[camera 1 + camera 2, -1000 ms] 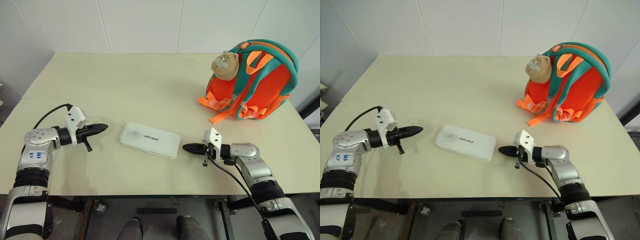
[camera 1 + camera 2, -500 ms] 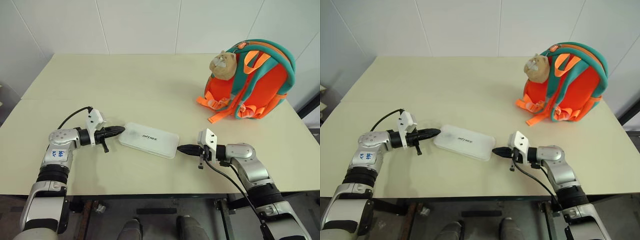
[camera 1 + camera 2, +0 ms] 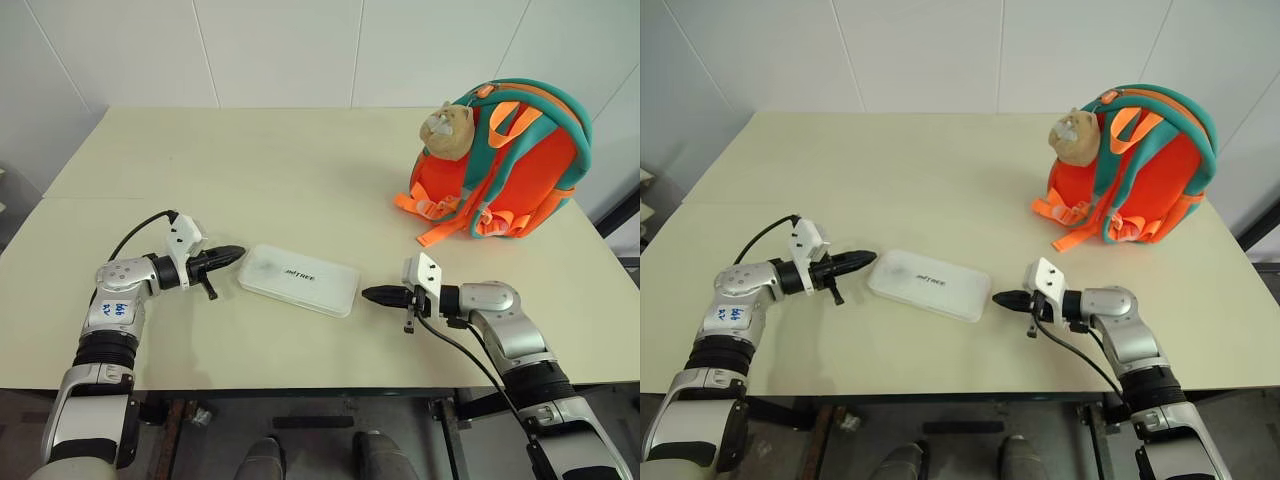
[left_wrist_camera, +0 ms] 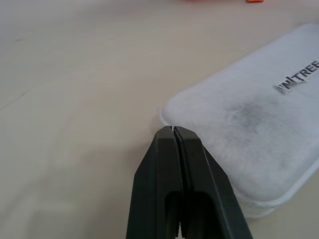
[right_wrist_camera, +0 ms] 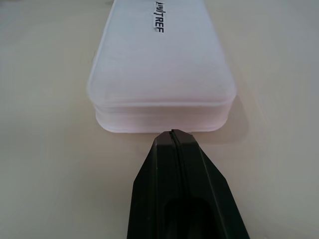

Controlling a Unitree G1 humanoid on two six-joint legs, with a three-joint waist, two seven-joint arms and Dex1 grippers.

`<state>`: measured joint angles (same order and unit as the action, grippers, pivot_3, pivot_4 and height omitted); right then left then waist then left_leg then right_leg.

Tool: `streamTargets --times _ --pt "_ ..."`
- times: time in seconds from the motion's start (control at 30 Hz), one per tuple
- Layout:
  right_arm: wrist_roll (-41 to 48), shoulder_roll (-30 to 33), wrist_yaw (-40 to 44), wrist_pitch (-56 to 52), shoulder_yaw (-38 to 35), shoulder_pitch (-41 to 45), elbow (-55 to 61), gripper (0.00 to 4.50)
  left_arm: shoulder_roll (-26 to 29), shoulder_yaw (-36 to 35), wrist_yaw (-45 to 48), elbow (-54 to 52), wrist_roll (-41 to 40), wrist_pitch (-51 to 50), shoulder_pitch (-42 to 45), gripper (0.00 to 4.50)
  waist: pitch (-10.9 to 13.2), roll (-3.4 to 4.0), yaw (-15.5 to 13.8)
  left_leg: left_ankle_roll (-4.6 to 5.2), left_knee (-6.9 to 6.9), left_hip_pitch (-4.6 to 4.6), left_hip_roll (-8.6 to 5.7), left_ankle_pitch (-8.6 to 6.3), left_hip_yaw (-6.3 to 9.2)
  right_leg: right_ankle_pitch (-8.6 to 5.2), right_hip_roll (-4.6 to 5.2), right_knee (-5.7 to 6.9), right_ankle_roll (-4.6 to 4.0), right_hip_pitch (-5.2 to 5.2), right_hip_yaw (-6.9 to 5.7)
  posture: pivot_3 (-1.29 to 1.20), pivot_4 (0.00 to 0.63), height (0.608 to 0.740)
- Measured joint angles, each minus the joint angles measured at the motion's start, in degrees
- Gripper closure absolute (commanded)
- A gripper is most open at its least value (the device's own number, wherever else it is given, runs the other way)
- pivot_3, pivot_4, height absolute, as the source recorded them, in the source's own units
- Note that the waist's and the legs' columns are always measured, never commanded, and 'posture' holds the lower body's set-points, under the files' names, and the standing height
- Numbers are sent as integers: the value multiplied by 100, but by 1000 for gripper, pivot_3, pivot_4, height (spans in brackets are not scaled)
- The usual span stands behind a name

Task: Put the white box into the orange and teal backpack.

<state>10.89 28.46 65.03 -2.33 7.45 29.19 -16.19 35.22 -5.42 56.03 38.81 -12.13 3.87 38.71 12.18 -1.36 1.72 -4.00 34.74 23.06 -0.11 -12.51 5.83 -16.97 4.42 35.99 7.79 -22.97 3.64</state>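
White box (image 3: 299,279): lies flat on the pale surface (image 3: 250,170), near the front edge, its long axis running between the two arms, dark lettering facing up.
Open room: bare surface stretches wide behind the box up to the back edge at the wall; a narrower bare strip runs between the box and the front edge.
Orange and teal backpack (image 3: 510,160): stands at the far right of the surface, close to the right edge, well apart from the box, with a tan plush charm (image 3: 446,131) hanging on its upper left side.
Left end effector (image 3: 232,254): clenched, black fingers pressed together, pointing at the box's left short end, tips just beside the rounded corner; contact cannot be told.
Right end effector (image 3: 368,294): clenched, empty, pointing at the box's right short end, tips just beside it with a thin gap of surface between.
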Motion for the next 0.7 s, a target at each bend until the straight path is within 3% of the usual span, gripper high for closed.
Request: streamTargets --times 0.5,0.7 --pt "2 26 -8 -47 -20 -54 41 4500 -244 304 153 202 199 -102 18 4452 0 0 -6 0 3 1 0 0 0 0 0 0 0 0 0 0 150 740" --pt "11 401 58 -57 -237 -59 41 4500 -247 332 541 -709 69 -556 -342 4452 0 0 -6 0 1 4 0 -1 0 0 0 -3 0 0 0 0 150 740"
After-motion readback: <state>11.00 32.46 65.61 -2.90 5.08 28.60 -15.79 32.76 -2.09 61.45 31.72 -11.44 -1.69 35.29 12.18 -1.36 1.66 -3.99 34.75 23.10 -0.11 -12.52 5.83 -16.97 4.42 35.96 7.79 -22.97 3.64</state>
